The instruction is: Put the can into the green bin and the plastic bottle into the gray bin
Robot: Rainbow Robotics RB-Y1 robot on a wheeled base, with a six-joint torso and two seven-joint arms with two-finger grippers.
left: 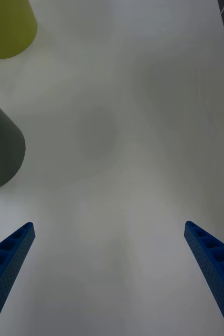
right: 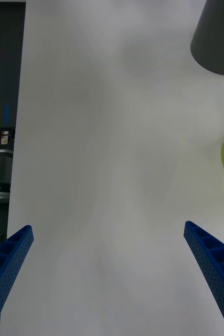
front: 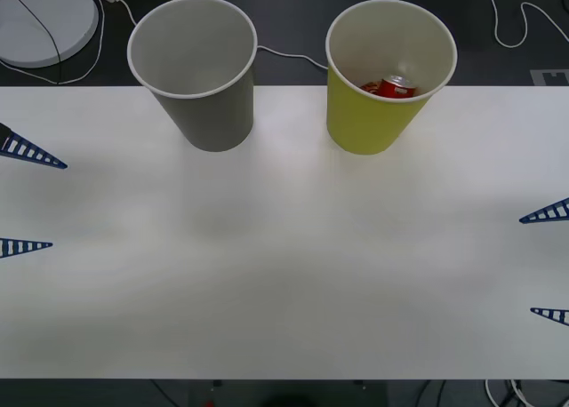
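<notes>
Grippers are parked at the white table's (front: 284,274) side edges, the left gripper (front: 22,198) and right gripper (front: 547,263) both spread wide and empty. Farther back, the gray bin (front: 200,69) is seen beside the green bin (front: 384,74), in which the can (front: 391,87) lies.
</notes>
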